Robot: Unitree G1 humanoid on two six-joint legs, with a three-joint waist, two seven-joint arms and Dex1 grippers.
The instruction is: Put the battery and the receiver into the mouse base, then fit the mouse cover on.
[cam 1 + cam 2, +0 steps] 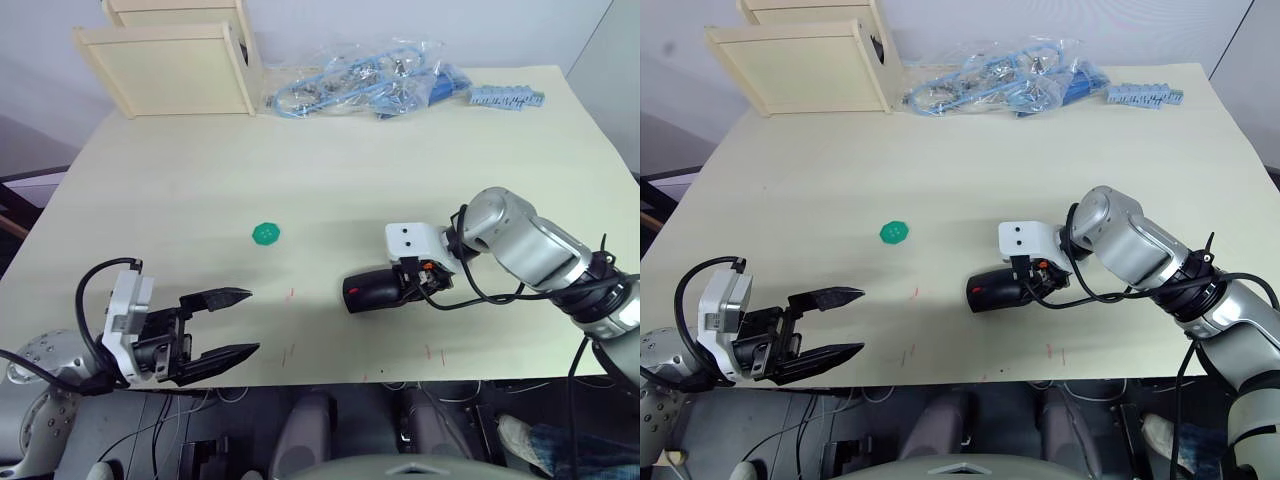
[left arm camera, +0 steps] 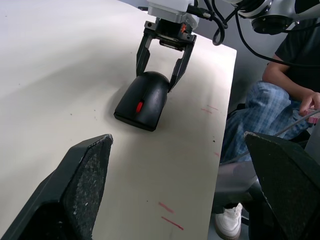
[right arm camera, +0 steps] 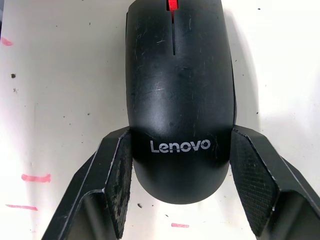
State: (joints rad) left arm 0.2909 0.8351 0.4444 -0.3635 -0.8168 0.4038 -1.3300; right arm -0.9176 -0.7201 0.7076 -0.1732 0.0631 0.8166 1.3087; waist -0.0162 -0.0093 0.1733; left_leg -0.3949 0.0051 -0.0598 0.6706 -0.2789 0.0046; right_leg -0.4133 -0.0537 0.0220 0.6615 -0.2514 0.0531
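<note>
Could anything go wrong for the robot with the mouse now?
Maybe. The right gripper has its fingers at the sides of the mouse, which already has its cover on. If it squeezes off-centre, the smooth shell could slip or twist away. The mouse also lies near the table front edge, so a push could slide it off. The left gripper waits open, apart from it.

My table (image 1: 330,150) is pale cream (faint red marks near its front edge). At its far left corner stand light wooden boxes (image 1: 170,60); beside them lie blue-filled plastic bags (image 1: 360,85). Behind is a grey-white wall (image 1: 400,20).
</note>
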